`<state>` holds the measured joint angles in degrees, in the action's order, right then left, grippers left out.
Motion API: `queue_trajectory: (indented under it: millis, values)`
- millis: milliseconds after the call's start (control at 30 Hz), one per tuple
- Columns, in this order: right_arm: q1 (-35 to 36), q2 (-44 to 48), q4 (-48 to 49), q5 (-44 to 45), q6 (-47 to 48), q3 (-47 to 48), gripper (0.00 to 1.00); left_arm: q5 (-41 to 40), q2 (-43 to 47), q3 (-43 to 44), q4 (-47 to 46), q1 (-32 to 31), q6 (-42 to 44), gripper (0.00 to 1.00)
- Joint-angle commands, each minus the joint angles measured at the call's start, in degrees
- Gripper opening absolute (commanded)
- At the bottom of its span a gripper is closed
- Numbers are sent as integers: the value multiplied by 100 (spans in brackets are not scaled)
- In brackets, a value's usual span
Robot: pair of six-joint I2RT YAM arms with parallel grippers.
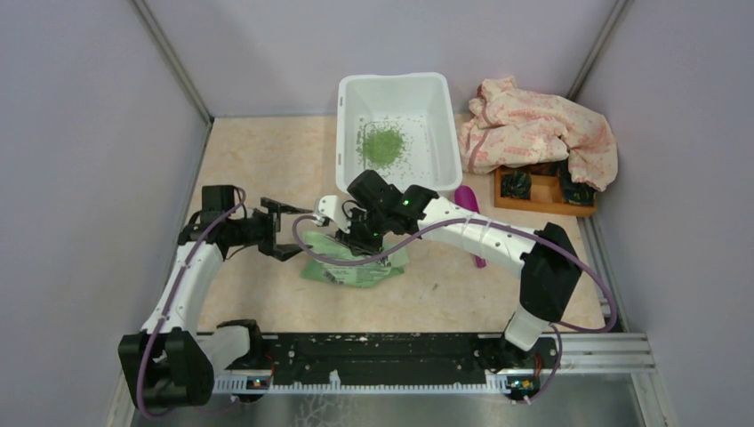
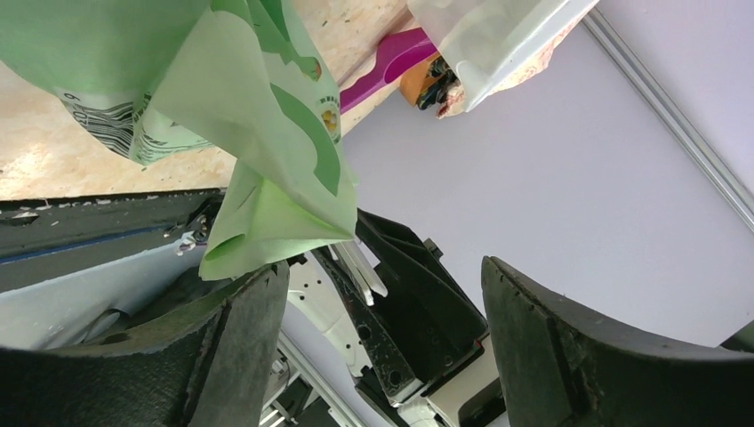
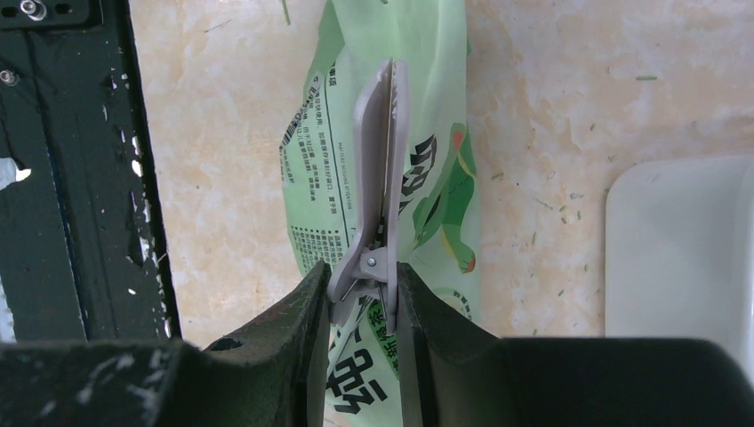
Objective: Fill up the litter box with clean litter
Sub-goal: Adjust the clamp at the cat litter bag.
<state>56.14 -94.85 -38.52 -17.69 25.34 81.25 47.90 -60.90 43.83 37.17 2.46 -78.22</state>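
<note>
Right gripper [image 3: 363,276]: fingers pressed onto the handles of a grey plastic clip [image 3: 375,178], which runs across the neck of the green-and-white bag [image 3: 427,107]. Left gripper [image 2: 382,276]: fingers spread wide with nothing between them; a folded corner of the bag hangs just beside one finger. The litter box [image 1: 348,124] stands beyond the bag on the table [image 1: 258,160]. It holds a small mound of clean litter [image 1: 381,144] with loose bits around it.

Risks: squeezing the clip would likely spring it off the neck. With the left fingers not closed on the film, the neck could then flop and spill granules onto the table, short of the box. The film is thin, glossy and creased, so a shallow pinch may slide off. The clip is hard, narrow and hinged, and may twist out from between the black pads. The box is rigid, smooth-walled and round-cornered
</note>
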Motion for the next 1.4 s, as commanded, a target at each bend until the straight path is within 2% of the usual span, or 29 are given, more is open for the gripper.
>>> queue_trajectory:
  millis: [0,233,467,733,967,1367]
  values:
    - [134,197,-22,-170,-114,-8,0,-168,-75,-144,-183,-46,88,83]
    - [181,238,-14,-182,-133,22,0,-324,-256,-289,-238,-151,135,77]
    - [372,217,46,-105,-181,5,0,-466,-514,-352,-315,-221,192,66]
    - [543,116,-127,-1,-185,201,0,-402,-823,-568,-486,-385,382,38]
    - [556,94,-302,194,-203,277,0,-242,-1185,-333,-383,-379,801,13]
    - [582,-243,-920,988,-295,972,0,-214,-998,356,390,-335,1320,8]
